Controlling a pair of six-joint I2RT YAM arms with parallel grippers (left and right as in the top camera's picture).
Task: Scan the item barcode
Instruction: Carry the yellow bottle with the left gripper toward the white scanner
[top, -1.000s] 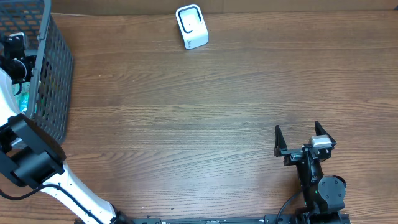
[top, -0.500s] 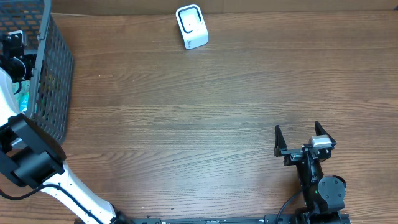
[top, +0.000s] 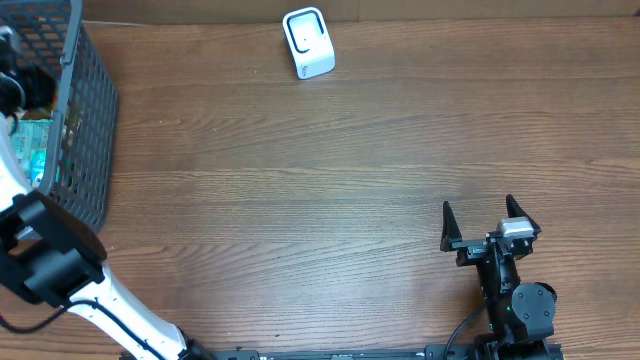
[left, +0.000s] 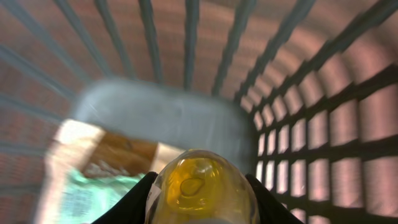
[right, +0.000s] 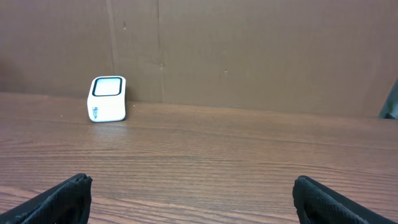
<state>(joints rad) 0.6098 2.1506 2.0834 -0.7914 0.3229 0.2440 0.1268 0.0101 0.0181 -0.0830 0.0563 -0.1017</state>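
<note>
Left gripper (left: 199, 183), inside the wire basket (left: 311, 124): jaws partly closed on both sides of the yellow bottle (left: 200, 194). The bottle is seen end-on between the fingers, its long axis running forward, rounded end facing the camera.

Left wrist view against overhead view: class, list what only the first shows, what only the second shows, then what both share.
Only the left wrist view: a yellow translucent rounded container gripped between the left hand's fingers. Only the overhead view: the white boxy scanner, the brown wooden table and the open right hand. Both: the dark wire basket and a teal packet inside it.
</note>
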